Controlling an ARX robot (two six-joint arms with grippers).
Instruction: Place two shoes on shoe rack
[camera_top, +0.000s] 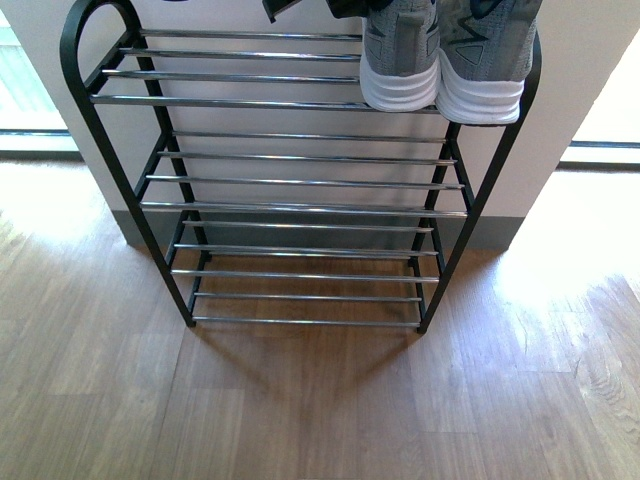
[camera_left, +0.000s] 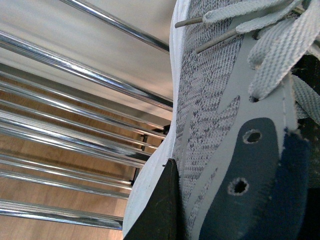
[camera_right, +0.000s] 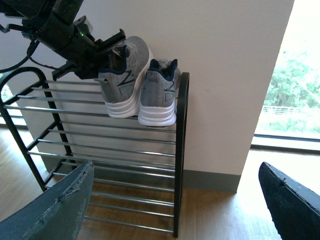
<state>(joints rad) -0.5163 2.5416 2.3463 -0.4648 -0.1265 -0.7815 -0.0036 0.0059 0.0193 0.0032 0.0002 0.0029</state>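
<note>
Nearest to me, my right hand (camera_right: 175, 167) hangs released and holds nothing. Its 2 fingers are spread wide, and it is well back from the shoe rack (camera_top: 300, 205) over the wooden floor (camera_top: 300, 400). The lower shelves of chrome bars carry no shoes that I can see.

Further in, on the top shelf (camera_top: 230, 100) at its right end, the 2 grey sneakers stand side by side with their heels toward me. Their white soles jut a little past the front bar. The outer sneaker (camera_right: 159, 95) stands on its own against the rack's right post. The inner sneaker (camera_right: 122, 75) is the 1 I am grasping: my left hand (camera_right: 111, 50) is clenched on its navy collar. In the left wrist view, 1 dark finger (camera_left: 159, 210) lies along its knit side, with the bars just beneath. The sole looks to be on the bars, touching or just beside its partner, but I cannot tell whether its full weight has settled. Behind the rack is the pale wall (camera_right: 225, 75).

I judge this to be the last step, setting down the second shoe. Next I should make sure the sole sits flat across at least 2 bars. Then I should open the left hand gently and lift it clear of the collar, up and back, without catching the laces or tugging the heel off the front bar.
</note>
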